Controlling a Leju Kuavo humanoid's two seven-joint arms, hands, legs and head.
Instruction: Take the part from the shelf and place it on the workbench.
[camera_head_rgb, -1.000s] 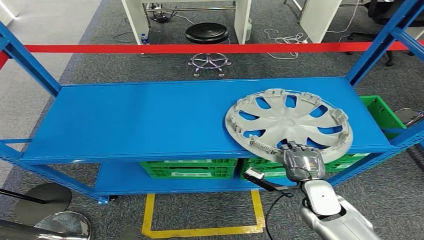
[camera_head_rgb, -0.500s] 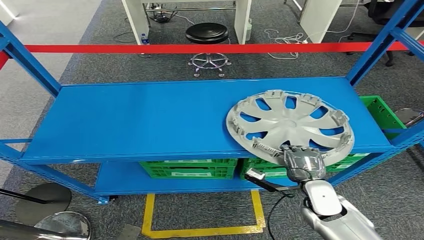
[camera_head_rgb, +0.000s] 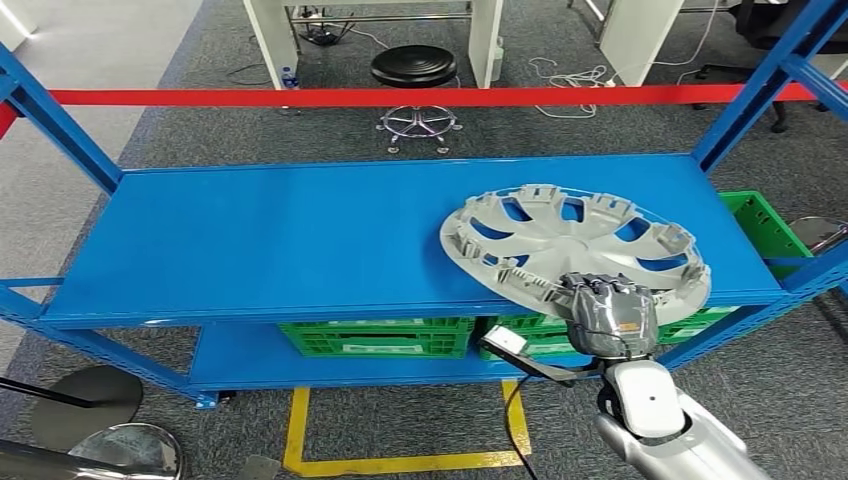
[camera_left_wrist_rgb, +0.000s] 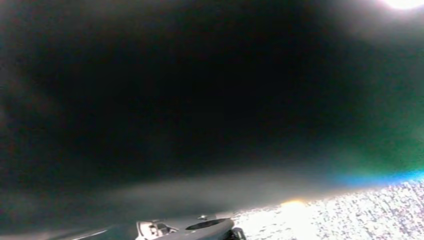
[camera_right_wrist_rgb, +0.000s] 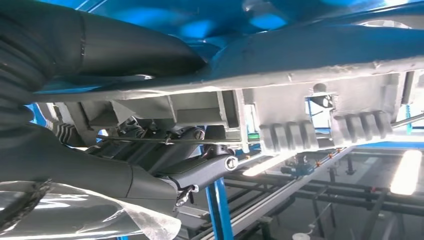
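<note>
Your right hand (camera_head_rgb: 607, 316) grasps the near rim of the hubcap (camera_head_rgb: 574, 247), tilted up off the shelf (camera_head_rgb: 270, 240); with one edge held, it may swing and slip

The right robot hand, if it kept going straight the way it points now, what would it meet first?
The right robot hand already grips the round grey plastic wheel cover at its near rim; farther on lies the blue metal shelf, probably.

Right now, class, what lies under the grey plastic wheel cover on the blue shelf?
Under the grey plastic wheel cover is the blue metal shelf top. The right hand grips its near rim, fingers beneath. Green plastic crates sit on the lower level; the cover hides the shelf surface below it.
</note>
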